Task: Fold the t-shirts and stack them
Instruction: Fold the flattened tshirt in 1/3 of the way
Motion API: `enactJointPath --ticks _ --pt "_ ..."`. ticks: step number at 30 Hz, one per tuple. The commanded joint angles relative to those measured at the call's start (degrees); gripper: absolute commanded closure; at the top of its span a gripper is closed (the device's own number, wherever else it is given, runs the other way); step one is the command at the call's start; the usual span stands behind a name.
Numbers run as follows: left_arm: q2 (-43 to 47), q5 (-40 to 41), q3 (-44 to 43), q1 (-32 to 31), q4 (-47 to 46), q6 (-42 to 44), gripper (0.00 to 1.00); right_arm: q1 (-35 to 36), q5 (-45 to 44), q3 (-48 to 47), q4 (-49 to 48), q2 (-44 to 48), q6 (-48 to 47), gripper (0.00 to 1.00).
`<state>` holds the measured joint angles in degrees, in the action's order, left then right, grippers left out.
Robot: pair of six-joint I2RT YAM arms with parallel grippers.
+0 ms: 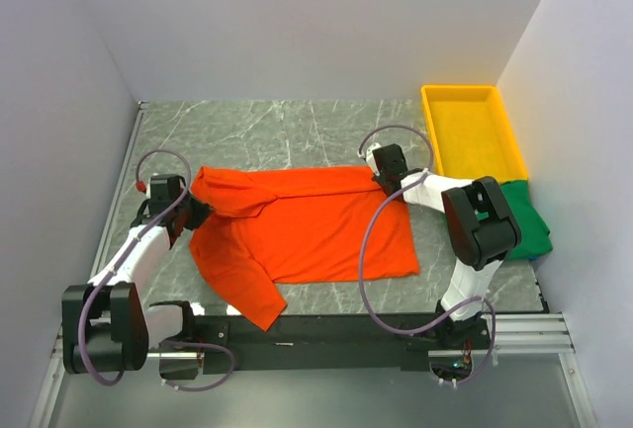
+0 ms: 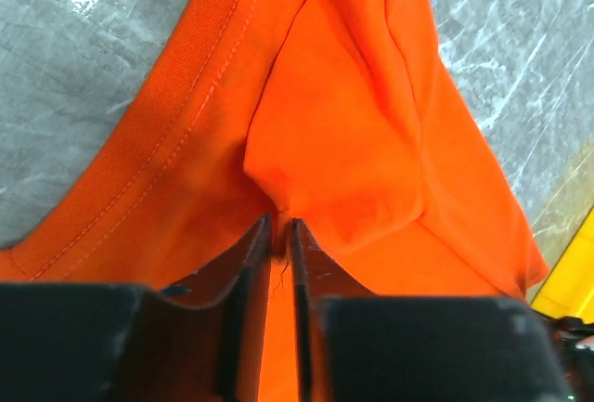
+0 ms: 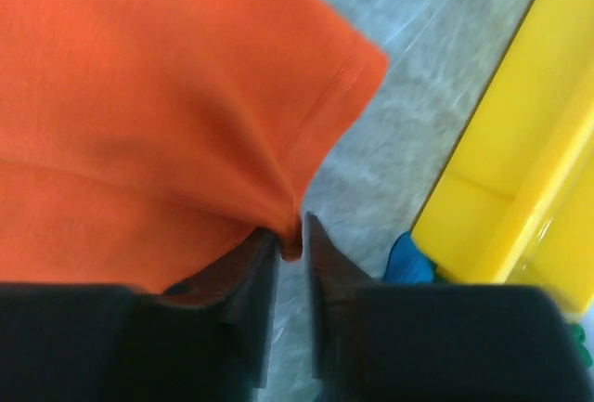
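The orange-red t-shirt [image 1: 307,230] lies spread across the middle of the table, one sleeve reaching toward the near edge. My left gripper [image 1: 195,211] is shut on a pinch of its cloth [image 2: 278,235] at the shirt's left end near the collar. My right gripper [image 1: 384,177] is shut on the cloth's edge [image 3: 292,246] at the shirt's far right corner. The dark green t-shirt [image 1: 524,225] lies bunched at the right, partly hidden behind my right arm.
A yellow plastic tray [image 1: 473,131] stands at the back right, also showing in the right wrist view [image 3: 520,161]. Something blue [image 3: 408,261] peeks out beside it. White walls close in on the left, back and right of the marble tabletop [image 1: 287,131].
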<state>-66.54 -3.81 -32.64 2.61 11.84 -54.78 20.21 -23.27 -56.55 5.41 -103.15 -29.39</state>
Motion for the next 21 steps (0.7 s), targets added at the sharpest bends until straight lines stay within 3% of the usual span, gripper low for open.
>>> enactJointPath --ticks 1,2,3,6,10,13,17,21 --pt "4.30 0.21 0.82 0.02 -0.33 -0.41 0.71 1.41 -3.36 -1.28 3.38 -0.03 0.82 0.68" --pt "5.45 0.56 1.17 0.02 0.11 -0.15 0.68 2.11 -3.63 -1.02 3.99 0.93 0.91 0.61" --pt "7.72 1.69 1.09 0.02 0.90 0.11 0.65 2.55 -4.58 -0.49 4.17 1.55 1.00 0.43" --pt "11.68 3.63 -0.31 0.02 4.33 1.43 0.52 3.35 -6.69 -0.92 7.33 3.83 1.70 0.37" --pt "12.49 7.41 -3.56 -0.06 7.23 4.94 0.27 3.43 -7.23 -1.37 11.11 8.83 4.68 0.36" --pt "11.35 9.34 -6.02 0.02 6.80 8.01 0.18 3.35 -6.27 -0.93 10.68 13.48 6.35 0.35" --pt "6.44 9.62 -11.55 0.11 5.92 12.41 0.17 1.60 -2.24 -1.36 9.35 17.72 10.56 0.35" --pt "-3.47 8.56 -17.00 0.02 4.78 15.84 0.18 -3.94 12.07 -4.79 11.55 18.95 21.88 0.34"
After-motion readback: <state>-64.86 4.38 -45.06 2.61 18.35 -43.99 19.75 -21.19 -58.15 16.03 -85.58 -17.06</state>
